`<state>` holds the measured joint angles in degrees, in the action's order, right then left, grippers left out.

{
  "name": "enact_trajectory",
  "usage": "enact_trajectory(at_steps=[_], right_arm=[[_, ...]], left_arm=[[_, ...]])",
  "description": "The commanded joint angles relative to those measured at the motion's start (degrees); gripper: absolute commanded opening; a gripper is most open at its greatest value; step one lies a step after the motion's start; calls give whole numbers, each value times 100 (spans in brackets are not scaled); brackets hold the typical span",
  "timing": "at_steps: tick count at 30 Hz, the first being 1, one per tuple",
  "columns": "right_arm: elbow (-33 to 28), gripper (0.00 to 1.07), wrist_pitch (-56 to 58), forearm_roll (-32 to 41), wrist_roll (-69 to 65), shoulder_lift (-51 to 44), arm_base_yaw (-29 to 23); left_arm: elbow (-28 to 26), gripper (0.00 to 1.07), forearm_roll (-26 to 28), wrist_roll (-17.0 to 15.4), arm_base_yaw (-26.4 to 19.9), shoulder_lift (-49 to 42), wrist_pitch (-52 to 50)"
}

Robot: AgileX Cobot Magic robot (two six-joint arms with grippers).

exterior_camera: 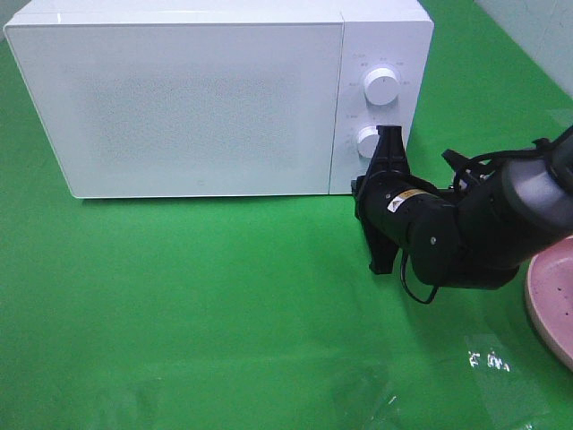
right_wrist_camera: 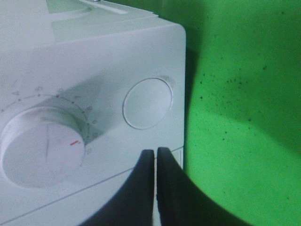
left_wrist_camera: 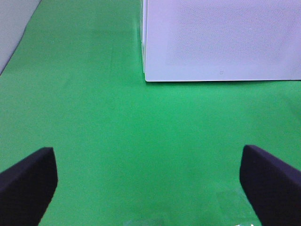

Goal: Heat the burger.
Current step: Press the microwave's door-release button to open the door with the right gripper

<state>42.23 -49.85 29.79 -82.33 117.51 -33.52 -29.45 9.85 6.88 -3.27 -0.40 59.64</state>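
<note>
The microwave point(exterior_camera: 179, 98) stands on the green tabletop point(exterior_camera: 197, 305) with its door closed. The burger is out of sight in every view. The right gripper point(right_wrist_camera: 155, 153), fingers pressed together, points at the microwave's panel beside the lower knob point(exterior_camera: 368, 141). The left gripper point(left_wrist_camera: 148, 160) hangs before the microwave, fingers wide apart.

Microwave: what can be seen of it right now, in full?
The microwave is a white, boxy, plastic-looking unit standing upright on the green cloth, its door shut, with a speckled window. The control panel on its right side carries an upper knob and a lower knob, both round and white; the right wrist view also shows a flat round disc near a red-marked dial. The right pincer, shut, is at this panel; contact cannot be told.
</note>
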Motion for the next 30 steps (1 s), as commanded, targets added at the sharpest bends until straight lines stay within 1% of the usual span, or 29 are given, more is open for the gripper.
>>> enact_trajectory(at_steps=[1, 5, 7, 9, 14, 21, 27, 30], right_arm=[[155, 0, 23, -29, -11, 92, 40], [292, 0, 17, 34, -11, 206, 40], [367, 0, -109, 229, 57, 292, 40], [401, 0, -109, 252, 80, 332, 46], [584, 0, -138, 201, 103, 521, 206], [619, 0, -275, 178, 120, 527, 355], [716, 0, -275, 206, 143, 550, 367], [819, 0, -487, 206, 149, 596, 367]], left_arm=[[29, 98, 46, 0, -6, -97, -29], [29, 98, 46, 0, -6, -97, -29], [29, 98, 46, 0, -6, -97, -29], [29, 98, 46, 0, -6, -97, -29], [29, 98, 46, 0, -6, -97, -29], [29, 98, 46, 0, -6, -97, -29], [29, 98, 46, 0, -6, -97, -29], [29, 98, 46, 0, -6, -97, -29]])
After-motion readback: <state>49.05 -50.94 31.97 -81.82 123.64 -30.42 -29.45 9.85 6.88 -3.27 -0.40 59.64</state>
